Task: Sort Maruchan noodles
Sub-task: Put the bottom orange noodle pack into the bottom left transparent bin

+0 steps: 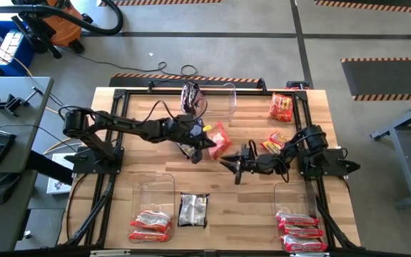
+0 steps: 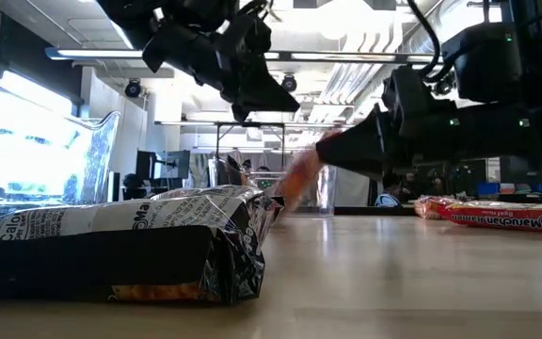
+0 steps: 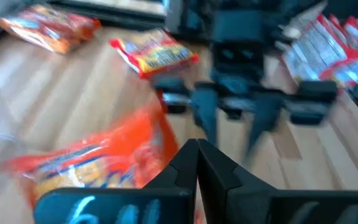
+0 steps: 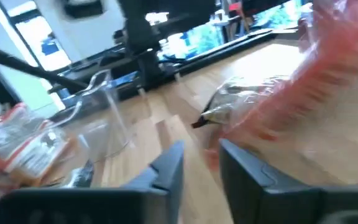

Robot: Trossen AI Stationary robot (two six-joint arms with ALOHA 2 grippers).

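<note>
An orange-red Maruchan noodle packet (image 1: 220,139) hangs blurred above the table's middle (image 2: 299,179), at the tip of my left gripper (image 1: 208,148), which is shut. My right gripper (image 1: 235,170) stands open just right of and nearer than the packet, pointing toward the left gripper, with nothing between its fingers (image 4: 166,168). A dark packet (image 1: 187,150) lies on the table under the left arm. Two more orange-red packets (image 1: 280,107) (image 1: 272,143) lie flat at the right. My left gripper holds the orange-red packet by an edge (image 3: 166,146) between its shut fingers (image 3: 197,158); the fingers themselves cover the exact spot. The fingers come slanting down from the table's left. The packet hangs tilted beside the fingertips, clear of the table.
A clear bin (image 1: 216,100) with a dark packet (image 1: 191,95) stands at the far middle. Near-edge clear bins hold red-and-white packets at left (image 1: 150,225) and right (image 1: 302,230). A dark packet (image 1: 193,210) lies between them, close before the low camera (image 2: 120,250).
</note>
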